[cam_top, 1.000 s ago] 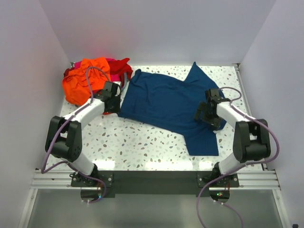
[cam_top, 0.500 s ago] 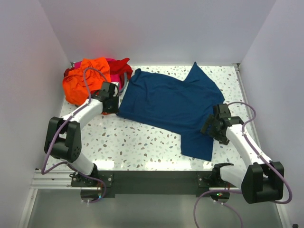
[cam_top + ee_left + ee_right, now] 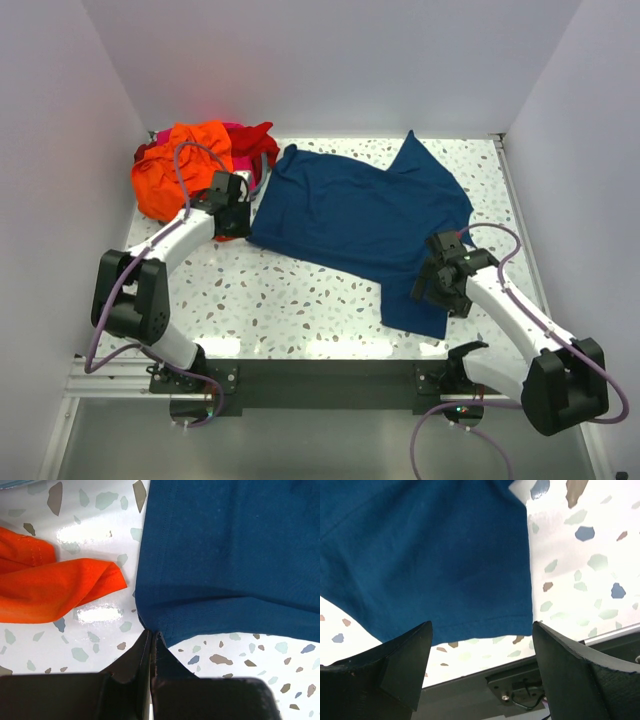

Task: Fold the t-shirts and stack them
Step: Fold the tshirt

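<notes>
Barely begun: on the table [image 3: 300,300] the navy shirt [image 3: 360,215] is spread unfolded, nothing stacked. The orange shirt [image 3: 180,170] and red shirt [image 3: 256,140] are heaped far left. The navy's left corner is pinched by the left gripper [image 3: 151,633]; the right gripper [image 3: 480,630] is held apart over its near hem.

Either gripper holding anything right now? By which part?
Left gripper is shut on the navy shirt, pinching a corner of its hem. Right gripper is open above the same shirt and holds nothing.
</notes>
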`<state>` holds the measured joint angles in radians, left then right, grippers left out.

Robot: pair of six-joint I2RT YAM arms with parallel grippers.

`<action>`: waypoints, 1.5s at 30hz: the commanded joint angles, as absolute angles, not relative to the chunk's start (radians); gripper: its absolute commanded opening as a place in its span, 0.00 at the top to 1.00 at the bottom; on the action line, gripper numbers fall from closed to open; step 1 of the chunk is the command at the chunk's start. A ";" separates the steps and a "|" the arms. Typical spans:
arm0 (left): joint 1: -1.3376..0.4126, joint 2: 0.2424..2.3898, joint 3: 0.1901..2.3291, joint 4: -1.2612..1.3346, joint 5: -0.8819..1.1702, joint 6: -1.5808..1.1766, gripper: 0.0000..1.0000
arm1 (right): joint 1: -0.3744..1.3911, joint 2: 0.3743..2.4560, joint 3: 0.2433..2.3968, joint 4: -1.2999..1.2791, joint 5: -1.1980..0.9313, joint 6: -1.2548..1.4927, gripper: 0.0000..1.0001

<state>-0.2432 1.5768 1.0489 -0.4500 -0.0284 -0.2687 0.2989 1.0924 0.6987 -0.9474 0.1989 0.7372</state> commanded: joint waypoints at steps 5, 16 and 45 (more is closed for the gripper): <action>-0.238 1.528 1.042 -0.420 -0.005 -0.264 1.00 | 0.360 1.146 0.693 -1.022 0.232 0.804 0.17; -0.238 1.525 1.042 -0.416 0.028 -0.267 1.00 | 0.390 1.089 0.560 -0.977 0.180 0.897 0.23; -0.238 1.519 1.034 -0.420 0.021 -0.264 1.00 | 0.400 1.048 0.479 -0.879 0.167 0.971 0.79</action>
<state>-0.2432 1.5497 1.0348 -0.4496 0.0128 -0.2691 0.3931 1.0447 0.4950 -0.8829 0.1474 0.9569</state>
